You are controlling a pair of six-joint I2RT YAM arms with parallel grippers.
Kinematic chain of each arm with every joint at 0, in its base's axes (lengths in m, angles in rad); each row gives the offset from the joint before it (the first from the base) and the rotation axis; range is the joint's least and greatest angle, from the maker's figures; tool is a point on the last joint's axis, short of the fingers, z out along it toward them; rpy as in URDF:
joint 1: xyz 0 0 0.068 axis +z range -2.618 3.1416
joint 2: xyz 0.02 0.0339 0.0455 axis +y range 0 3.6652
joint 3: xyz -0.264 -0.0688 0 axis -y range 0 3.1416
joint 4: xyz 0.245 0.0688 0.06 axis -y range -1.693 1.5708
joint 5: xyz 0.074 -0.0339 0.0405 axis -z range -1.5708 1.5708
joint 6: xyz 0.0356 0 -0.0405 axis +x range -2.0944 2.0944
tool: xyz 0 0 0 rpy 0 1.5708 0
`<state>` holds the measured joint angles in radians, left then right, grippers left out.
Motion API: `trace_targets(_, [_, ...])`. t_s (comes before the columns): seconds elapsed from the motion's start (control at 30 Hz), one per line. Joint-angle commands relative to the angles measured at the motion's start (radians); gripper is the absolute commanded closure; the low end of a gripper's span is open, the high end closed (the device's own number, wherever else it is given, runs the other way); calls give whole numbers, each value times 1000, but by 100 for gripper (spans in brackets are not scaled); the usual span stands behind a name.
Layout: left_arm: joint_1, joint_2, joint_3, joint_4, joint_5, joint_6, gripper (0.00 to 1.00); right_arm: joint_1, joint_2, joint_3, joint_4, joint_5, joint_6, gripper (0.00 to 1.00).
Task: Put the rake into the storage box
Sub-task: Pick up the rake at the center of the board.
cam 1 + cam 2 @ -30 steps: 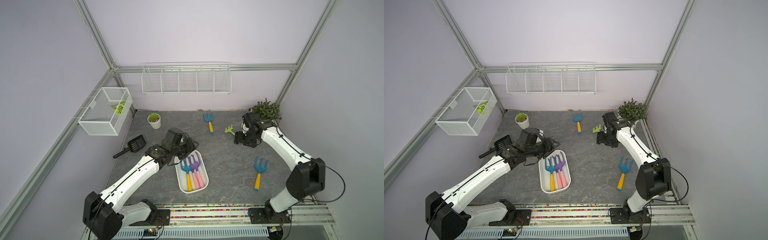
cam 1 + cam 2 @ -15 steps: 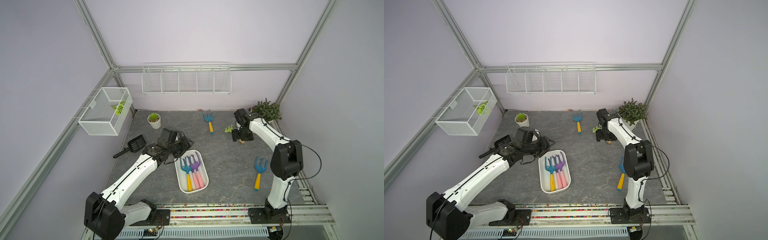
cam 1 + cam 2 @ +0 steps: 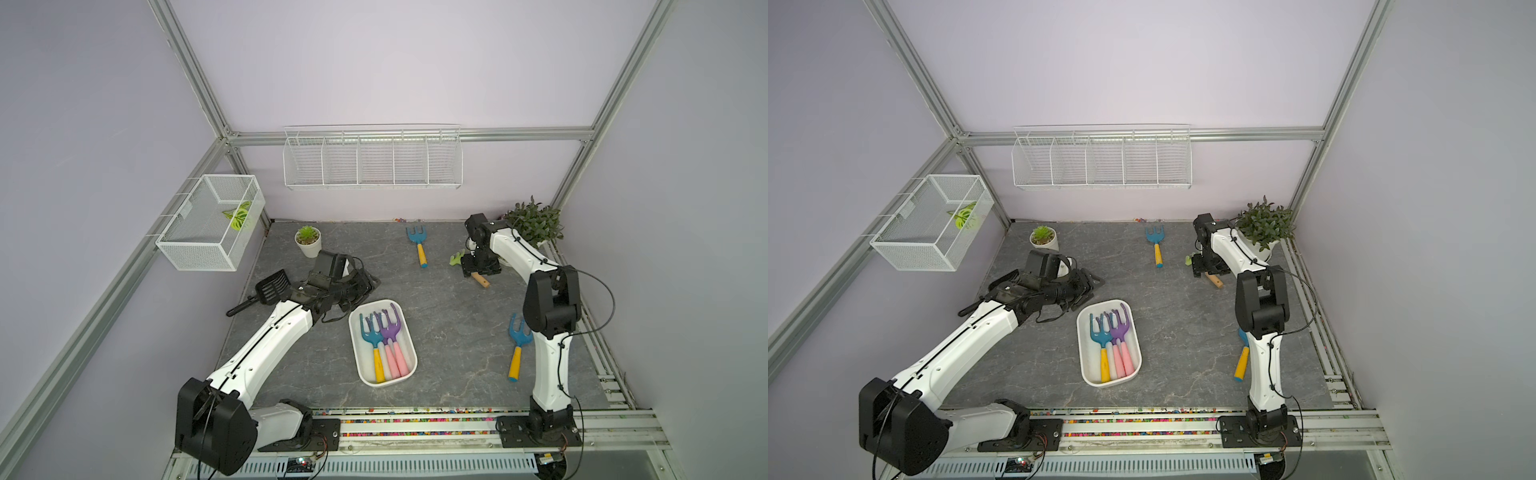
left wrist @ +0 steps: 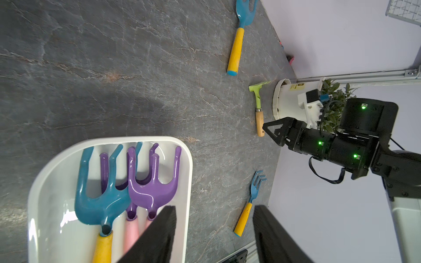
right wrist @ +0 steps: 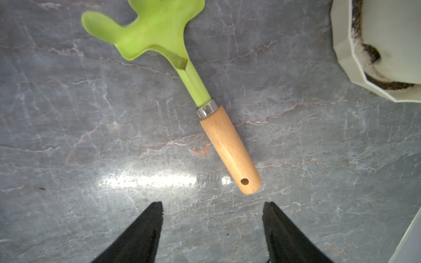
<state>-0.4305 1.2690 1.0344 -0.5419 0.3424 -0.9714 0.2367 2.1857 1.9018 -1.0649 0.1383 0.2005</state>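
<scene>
The storage box [image 3: 352, 332] [image 3: 1080, 332] [image 4: 188, 170] stands mid-table with three rakes in it, one blue and two purple. My right gripper [image 3: 480, 269] [image 5: 213, 205] hangs open over a green rake [image 3: 457, 258] [image 5: 227, 145] with a wooden handle, its fingertips just short of the handle's end. Both top views show my left gripper [image 3: 370, 283] [image 4: 214, 207] open and empty beside the box's far left corner. Two blue rakes lie on the table, one at the back [image 3: 419, 245] and one at the right [image 3: 517, 345].
A black scoop [image 3: 272, 286] lies left of my left arm. A small potted succulent [image 3: 308, 241] stands at the back left, a bushy potted plant [image 3: 534, 222] right behind my right gripper. A wire basket [image 3: 212, 228] and wire rack [image 3: 372, 158] hang on the walls.
My right arm has folded back upright and its gripper has come down lower over the green rake. My left gripper has drawn back a little from the box.
</scene>
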Motion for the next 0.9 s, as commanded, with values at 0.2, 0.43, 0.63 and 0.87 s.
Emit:
trace_targets(0.2, [22,47,47,-15,36,28,41,-29,88,70,-47,-70,-30,29])
trace_targets(0.43, [27,84,81,-35,59,39,41,-30,122,70,-53,-86,-20,33])
trace_targets(0.63, [27,102,102,-36,78,41,41,-31,119,38,-38,-100,8,42])
trace_targets(0.87, [27,97,98,-35,82,35,41,-30,95,1,-14,-95,37,51])
